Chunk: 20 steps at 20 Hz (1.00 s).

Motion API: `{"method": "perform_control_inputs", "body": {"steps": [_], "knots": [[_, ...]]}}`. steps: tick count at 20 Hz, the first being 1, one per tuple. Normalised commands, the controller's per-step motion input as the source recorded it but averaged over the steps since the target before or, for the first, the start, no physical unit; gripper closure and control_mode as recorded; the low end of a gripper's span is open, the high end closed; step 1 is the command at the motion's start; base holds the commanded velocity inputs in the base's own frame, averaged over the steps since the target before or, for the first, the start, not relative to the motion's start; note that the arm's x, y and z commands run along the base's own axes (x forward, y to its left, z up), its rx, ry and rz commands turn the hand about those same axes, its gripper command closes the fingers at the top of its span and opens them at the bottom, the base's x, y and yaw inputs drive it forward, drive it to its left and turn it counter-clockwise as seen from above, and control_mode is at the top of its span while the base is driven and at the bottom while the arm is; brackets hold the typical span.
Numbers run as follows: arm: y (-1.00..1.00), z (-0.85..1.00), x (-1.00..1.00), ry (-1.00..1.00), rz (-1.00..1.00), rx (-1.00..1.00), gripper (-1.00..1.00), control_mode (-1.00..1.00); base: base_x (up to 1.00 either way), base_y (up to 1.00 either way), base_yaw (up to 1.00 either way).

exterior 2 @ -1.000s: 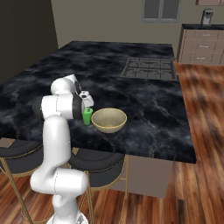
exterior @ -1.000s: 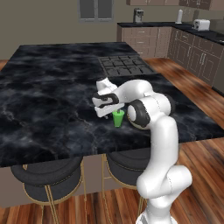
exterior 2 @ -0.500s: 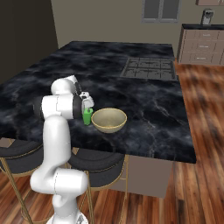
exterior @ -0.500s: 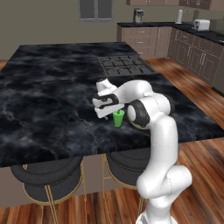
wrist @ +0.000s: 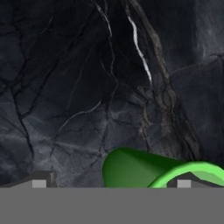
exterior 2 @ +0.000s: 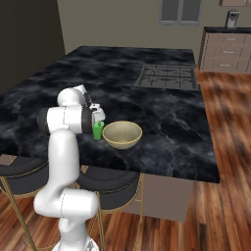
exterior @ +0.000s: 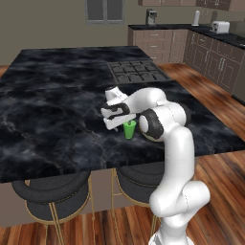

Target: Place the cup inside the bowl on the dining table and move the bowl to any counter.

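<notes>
Two task objects are sitting near the front edge of the dining table [exterior 2: 162, 117]: the cup [exterior: 129, 129] and the bowl [exterior 2: 122, 135]. The cup is standing upright on the black marble, just beside the bowl and apart from it, on the side toward the arm. The bowl is resting upright with nothing inside it, so the first step, cup into bowl, is not yet done.

The gripper [exterior: 116, 125] is hovering low over the marble right at the cup, jaws standing fully apart and holding nothing. Judgement: the hand is being held this low, with jaws wide, in order to pinch the cup's wall, with one finger inside the cup and the other outside.

In the hand view the cup [wrist: 153, 169] is lying at the bottom of the picture, off-centre toward one finger tip, its rim curving around that tip. So the cup is not centred between the jaws; whether that finger is touching the rim I cannot tell.

Judgement: closing as things stand should grip the cup by its wall; no sideways correction looks needed first.
</notes>
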Motion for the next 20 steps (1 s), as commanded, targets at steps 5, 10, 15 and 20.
{"method": "perform_control_inputs", "body": {"steps": [5, 10, 15, 20], "knots": [[0.0, 0.0, 0.0, 0.0, 0.0, 0.0, 1.0, -1.0, 0.0, 0.0, 0.0], [0.0, 0.0, 0.0, 0.0, 0.0, 0.0, 1.0, -1.0, 0.0, 0.0, 0.0], [0.0, 0.0, 0.0, 0.0, 0.0, 0.0, 1.0, -1.0, 0.0, 0.0, 0.0], [0.01, 0.16, 0.0, 0.02, 0.0, 0.0, 1.0, -1.0, 0.0, 0.0, 0.0]]}}
